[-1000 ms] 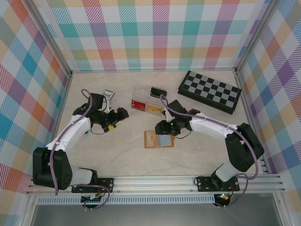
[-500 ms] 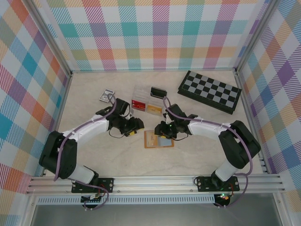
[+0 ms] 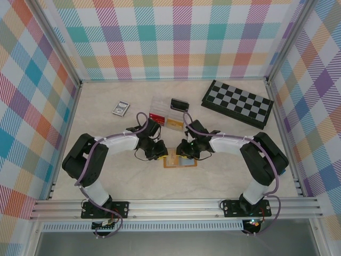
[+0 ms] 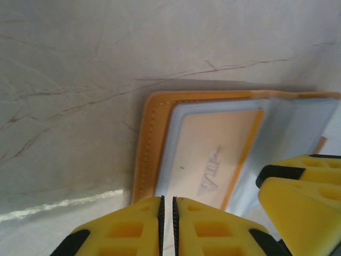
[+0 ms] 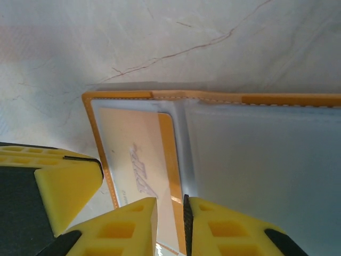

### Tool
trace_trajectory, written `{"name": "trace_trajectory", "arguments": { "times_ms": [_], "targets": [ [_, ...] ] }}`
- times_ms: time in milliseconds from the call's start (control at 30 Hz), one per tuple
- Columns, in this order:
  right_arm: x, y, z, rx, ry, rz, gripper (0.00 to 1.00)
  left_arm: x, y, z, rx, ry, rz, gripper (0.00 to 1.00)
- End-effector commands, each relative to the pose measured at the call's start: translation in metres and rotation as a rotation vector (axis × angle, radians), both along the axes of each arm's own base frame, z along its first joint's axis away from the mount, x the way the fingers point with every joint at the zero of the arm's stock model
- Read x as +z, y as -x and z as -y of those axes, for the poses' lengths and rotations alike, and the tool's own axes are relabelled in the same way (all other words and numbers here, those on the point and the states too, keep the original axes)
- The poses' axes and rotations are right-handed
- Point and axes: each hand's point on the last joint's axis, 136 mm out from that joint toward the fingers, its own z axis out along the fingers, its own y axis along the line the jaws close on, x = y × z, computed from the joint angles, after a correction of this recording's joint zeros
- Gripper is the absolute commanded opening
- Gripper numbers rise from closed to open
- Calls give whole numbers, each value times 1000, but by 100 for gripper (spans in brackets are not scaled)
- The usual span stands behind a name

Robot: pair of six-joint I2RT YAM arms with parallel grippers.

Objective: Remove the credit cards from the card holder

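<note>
**Overhead and wrist views.** We are starting with the table (image 3: 229, 173), where the chessboard (image 3: 237, 104) is lying at the upper right of the overhead frame, well apart from the work. The card holder (image 3: 182, 161) is lying open and flat at the centre, and both grippers are meeting over its left half. The left gripper (image 4: 167, 213) is showing jaws pressed almost together, with nothing visible between them, at the holder's left edge. The right gripper (image 5: 170, 221) is showing jaws a narrow slit apart over the edge of the card (image 5: 136, 160) (we cannot tell whether they are pinching it). The card is sitting tucked in its grey-blue pocket.

We are judging three risks:
- A thin card lying flush offers little lip, so the grip may slip off.
- With the holder unpinned, a pull may drag the whole wallet.
- The two grippers, just beside each other, may collide.
</note>
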Motion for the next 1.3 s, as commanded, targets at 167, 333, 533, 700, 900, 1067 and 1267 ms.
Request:
{"name": "trace_trajectory", "arguments": {
  "times_ms": [167, 333, 533, 700, 900, 1067, 1267],
  "targets": [
    [-6, 3, -4, 32, 3, -21, 21, 1, -12, 9, 2, 9, 17, 9],
    [-9, 3, -5, 40, 5, -27, 20, -5, -8, 7, -3, -7, 1, 6],
    [-9, 3, -6, 50, 8, -35, 20, -11, -6, 5, -8, -20, -13, 4],
    [0, 2, -10, 65, -20, -16, 19, -14, -4, 3, -15, -34, -20, 3],
    [4, 5, -16, 85, -51, -24, 19, -16, -2, 1, -17, -44, -23, 1],
    [4, 8, -20, 103, -59, -28, 16, -17, -2, 0, -15, -45, -24, 0],
    [7, 8, -15, 105, -30, -11, 13, -17, -1, -3, -17, -60, -21, 0]
  ]
}}
